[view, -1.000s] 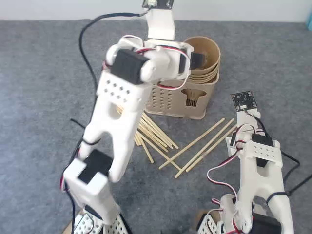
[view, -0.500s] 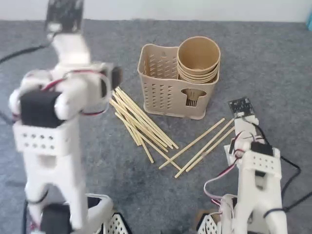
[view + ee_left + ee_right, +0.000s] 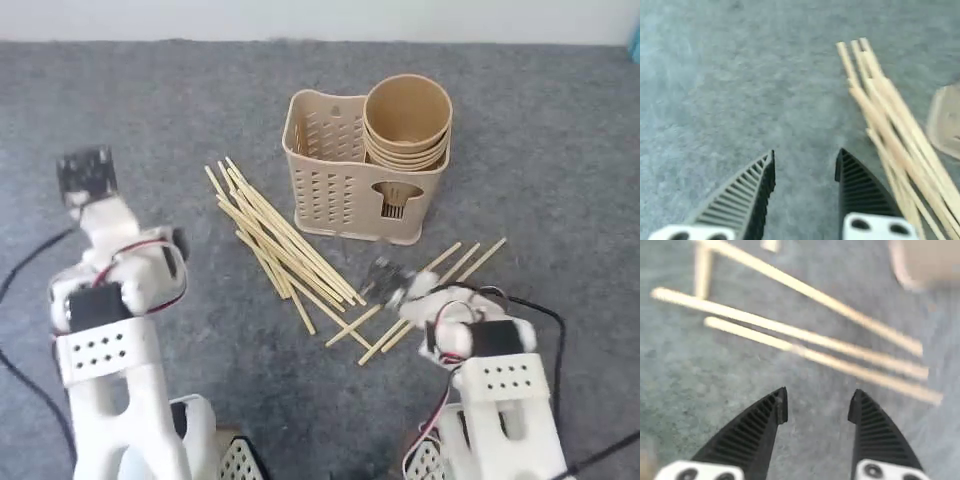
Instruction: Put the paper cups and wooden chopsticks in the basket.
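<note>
A grey, short-pile carpet (image 3: 560,150) covers the table, and two white arms stand at its near edge. The left arm (image 3: 110,330) is well out to the side of the work, and the right arm (image 3: 490,365) leans in toward the middle.

Behind them stands the basket (image 3: 345,190), a beige plastic box with rounded corners and walls pierced by rows of small slots. A nested stack of brown paper cups (image 3: 408,115) sits upright in its right end, the rims layered one above another and rising over the basket's wall.

The wooden chopsticks lie on the carpet, outside the basket. A loose bundle of pale, slim sticks (image 3: 275,235) fans out diagonally just beside the basket's front left corner. Three more sticks (image 3: 430,285) lie nearly parallel in front of its right end, slanting the other way, with their near ends close to the tail of the bundle.

The left gripper (image 3: 805,152) hangs over bare carpet with its black, ridged jaws partly open, holding and touching nothing. The ends of the bundle (image 3: 880,100) lie just off to one side of it.

The right gripper (image 3: 819,390) is likewise partly open, its ribbed jaws gripping nothing. It hovers just short of the three sticks (image 3: 840,345), which cross the carpet ahead of its tips. Whether the tips touch the carpet cannot be told.
</note>
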{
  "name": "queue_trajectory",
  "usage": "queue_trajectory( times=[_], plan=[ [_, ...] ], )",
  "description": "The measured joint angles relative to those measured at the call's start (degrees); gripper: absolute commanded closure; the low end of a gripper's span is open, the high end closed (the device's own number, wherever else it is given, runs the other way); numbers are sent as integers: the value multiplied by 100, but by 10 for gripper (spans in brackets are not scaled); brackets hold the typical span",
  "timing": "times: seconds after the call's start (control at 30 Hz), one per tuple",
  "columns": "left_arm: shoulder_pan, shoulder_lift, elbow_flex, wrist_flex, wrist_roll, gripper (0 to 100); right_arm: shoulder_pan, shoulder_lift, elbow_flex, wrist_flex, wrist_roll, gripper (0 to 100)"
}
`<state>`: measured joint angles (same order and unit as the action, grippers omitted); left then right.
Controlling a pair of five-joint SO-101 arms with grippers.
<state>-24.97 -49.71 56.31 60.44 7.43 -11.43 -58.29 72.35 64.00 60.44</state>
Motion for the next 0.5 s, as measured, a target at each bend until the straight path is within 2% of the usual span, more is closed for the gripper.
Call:
queue_trajectory(
  times=[0.07,0.2,0.5],
  plan=[
    [-290,-26,448,-448,18,815,-422,0,0,0,299,782],
    [-440,-26,923,-1187,-9,815,-1029,-9,0,-193,369,782],
    [-466,-26,1055,-1618,-9,815,-1881,448,-378,-554,396,782]
  ],
)
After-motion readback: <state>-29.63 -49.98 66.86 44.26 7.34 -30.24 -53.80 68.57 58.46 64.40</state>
